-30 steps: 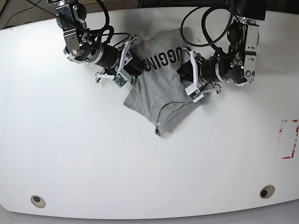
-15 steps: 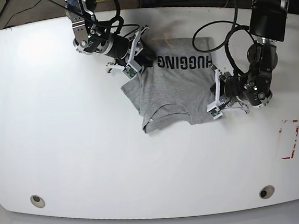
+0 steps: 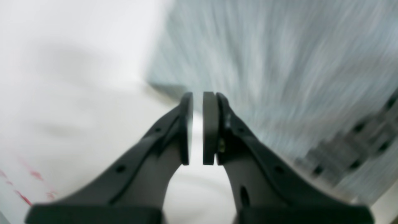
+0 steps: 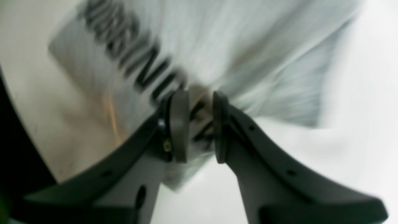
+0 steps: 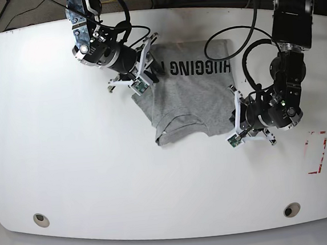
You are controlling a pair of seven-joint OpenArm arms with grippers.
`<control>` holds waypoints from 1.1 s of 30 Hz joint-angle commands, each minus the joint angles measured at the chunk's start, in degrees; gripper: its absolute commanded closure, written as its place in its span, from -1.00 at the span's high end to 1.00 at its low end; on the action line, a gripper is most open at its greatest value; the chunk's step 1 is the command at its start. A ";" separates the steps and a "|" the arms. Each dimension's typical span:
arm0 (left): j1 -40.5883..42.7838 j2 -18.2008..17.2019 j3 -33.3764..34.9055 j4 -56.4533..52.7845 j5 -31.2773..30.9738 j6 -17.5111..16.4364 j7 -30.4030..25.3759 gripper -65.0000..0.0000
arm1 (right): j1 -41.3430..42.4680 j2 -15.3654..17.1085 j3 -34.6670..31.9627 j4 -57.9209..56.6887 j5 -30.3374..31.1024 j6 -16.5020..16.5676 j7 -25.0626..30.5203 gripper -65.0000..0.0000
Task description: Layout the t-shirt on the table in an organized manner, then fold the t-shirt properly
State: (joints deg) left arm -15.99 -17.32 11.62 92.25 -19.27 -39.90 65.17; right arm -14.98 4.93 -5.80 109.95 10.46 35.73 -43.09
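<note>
White table (image 5: 71, 182), rounded corners; landmark for all entries: the t-shirt.

Item 1: t-shirt (image 5: 190, 97), heather-grey, lying crumpled at the table's far middle, black lettering up, near hem bunched and folded over itself. Handling, as judged: light, limp, prone to drag and wrinkle; best taken at corners or hem edges, not mid-panel.

Item 2: right gripper (image 4: 199, 127), at the shirt's lettered far corner. Jaws part open, nothing held; printed fabric lies beyond the pads.

Item 3: left gripper (image 3: 197, 127), beside the shirt's near edge. Jaws nearly closed, thin slit showing white table, nothing held.

View notes: wrist views, though blurred, show the pad gaps; base view alone shows the whole garment, red rectangle mark (image 5: 317, 152) and grommet hole (image 5: 41, 220).
</note>
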 commanded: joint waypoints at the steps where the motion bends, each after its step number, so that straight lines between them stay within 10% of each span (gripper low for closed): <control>1: 0.91 2.68 -1.99 3.53 -0.47 -0.10 0.20 -0.87 | 0.52 0.65 1.19 4.11 0.84 -0.08 0.67 -0.61; 13: 12.08 13.15 -3.75 8.19 -0.38 -0.10 -13.25 -0.87 | 2.54 3.12 14.90 5.78 1.37 0.45 0.59 -0.61; 22: 18.41 13.15 7.42 3.62 4.45 11.90 -29.61 -0.87 | 2.81 5.23 21.14 5.70 1.45 0.45 0.59 -0.61; 33: 20.08 11.04 6.01 -11.15 7.79 11.90 -35.58 -0.88 | 2.37 5.23 22.55 5.70 1.45 0.54 0.59 -0.61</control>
State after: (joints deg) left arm 4.64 -4.71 18.50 82.74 -13.98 -28.91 27.46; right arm -12.69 9.67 16.49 114.69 10.98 36.23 -43.70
